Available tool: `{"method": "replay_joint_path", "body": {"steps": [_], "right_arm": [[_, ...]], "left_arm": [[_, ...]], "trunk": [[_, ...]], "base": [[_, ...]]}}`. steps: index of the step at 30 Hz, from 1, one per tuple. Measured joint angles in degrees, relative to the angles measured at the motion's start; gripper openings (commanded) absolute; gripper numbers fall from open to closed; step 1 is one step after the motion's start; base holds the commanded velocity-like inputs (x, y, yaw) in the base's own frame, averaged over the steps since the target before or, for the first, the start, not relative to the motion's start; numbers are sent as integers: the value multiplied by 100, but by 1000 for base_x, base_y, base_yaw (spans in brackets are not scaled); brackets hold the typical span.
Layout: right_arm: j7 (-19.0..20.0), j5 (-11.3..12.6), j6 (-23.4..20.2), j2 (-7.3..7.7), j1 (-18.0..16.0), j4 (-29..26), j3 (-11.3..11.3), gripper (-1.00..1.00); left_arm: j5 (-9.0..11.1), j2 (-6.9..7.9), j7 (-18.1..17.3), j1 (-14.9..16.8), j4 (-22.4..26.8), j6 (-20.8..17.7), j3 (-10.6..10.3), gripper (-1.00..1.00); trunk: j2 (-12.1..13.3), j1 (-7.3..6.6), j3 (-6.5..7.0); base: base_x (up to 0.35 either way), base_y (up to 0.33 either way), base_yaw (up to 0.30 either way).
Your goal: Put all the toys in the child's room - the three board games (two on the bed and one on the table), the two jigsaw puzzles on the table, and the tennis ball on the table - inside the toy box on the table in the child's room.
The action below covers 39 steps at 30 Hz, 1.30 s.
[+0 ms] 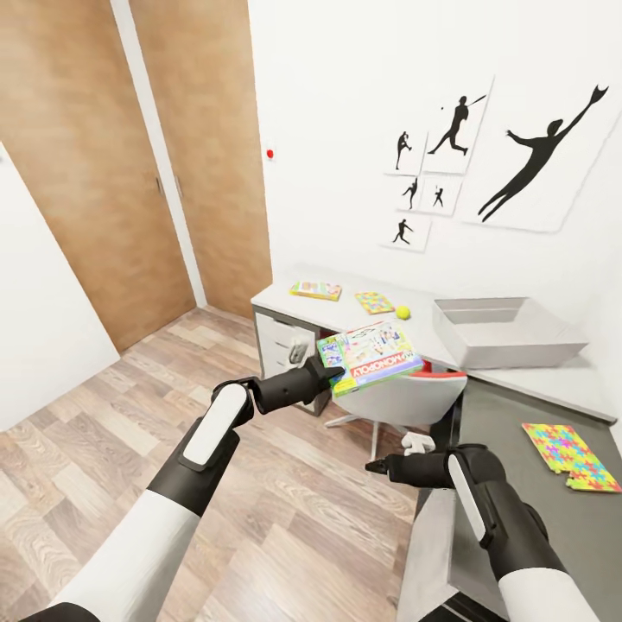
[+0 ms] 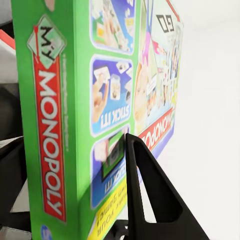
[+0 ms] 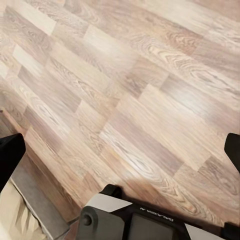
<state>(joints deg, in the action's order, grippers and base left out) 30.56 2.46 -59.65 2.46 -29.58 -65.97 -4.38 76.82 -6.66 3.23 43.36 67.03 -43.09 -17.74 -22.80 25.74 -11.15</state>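
Observation:
My left gripper is shut on the edge of the green Monopoly board game, holding it in the air before the table; up close, one black finger presses the box face. On the pale tabletop lie a yellow-green board game box, a jigsaw puzzle and the tennis ball. The grey toy box stands at the table's corner. A second jigsaw puzzle lies on the dark section. My right gripper hangs open over the floor. Only a corner of the bed is in view.
A white chair with a red rim stands under the held box, beside a white drawer unit. Wooden doors line the left wall. Baseball-player posters hang above the table. Wood-plank floor spreads to the left.

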Motion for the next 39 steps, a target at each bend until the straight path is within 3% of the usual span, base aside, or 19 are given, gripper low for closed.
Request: {"method": "replay_joint_path", "body": {"steps": [24, 39], "right_arm": [[-4, -2, 0, -1, 0, -15, -3, 100], [-3, 2, -1, 3, 1, -23, -5, 100]], "left_arm": [[-92, 0, -5, -1, 0, -1, 14, -100], [-65, -1, 0, 1, -1, 2, 6, -100]], "trunk": [[0, 1, 0], [0, 1, 0]], "base": [[15, 0, 276], [2, 0, 62]]}}
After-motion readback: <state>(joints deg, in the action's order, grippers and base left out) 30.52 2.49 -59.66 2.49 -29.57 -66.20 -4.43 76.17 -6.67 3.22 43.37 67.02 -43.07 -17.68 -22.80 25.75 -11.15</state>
